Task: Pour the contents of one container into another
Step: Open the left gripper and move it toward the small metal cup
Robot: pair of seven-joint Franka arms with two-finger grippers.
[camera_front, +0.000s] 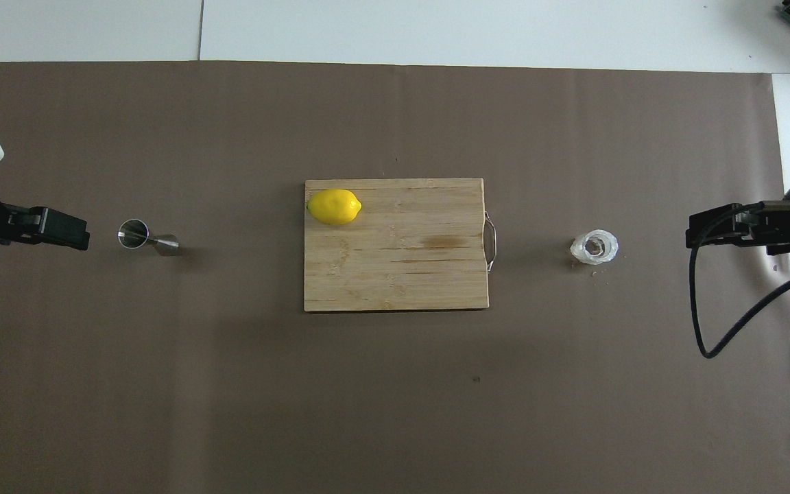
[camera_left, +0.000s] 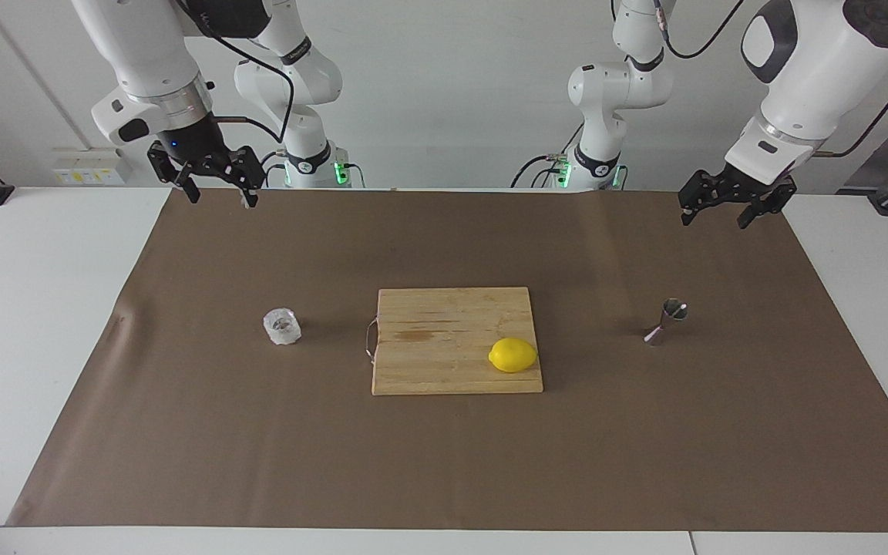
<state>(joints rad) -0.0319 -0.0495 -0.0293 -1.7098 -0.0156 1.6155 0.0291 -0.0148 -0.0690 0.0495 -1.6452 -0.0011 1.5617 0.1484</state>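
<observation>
Hanging open and empty, the right tool (camera_left: 214,188) is up over the brown mat's (camera_left: 444,462) edge at its own arm's end of the counter (camera_left: 28,308); the glass cup (camera_left: 282,326) stands on the mat well below it. Open too, the left tool (camera_left: 716,211) hangs high up to one side of the upright jigger (camera_left: 666,321). Between cup and jigger lies a cutting board (camera_left: 444,339) carrying a lemon (camera_left: 512,355).

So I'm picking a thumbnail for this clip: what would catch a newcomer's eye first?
The yellow lemon stands out, on the corner of the wooden cutting board in the middle of the brown mat. On either side stand a clear faceted glass cup, toward the right arm's end, and a steel jigger, toward the left arm's end. The right gripper and left gripper hang open above opposite ends of the mat, holding nothing.
</observation>
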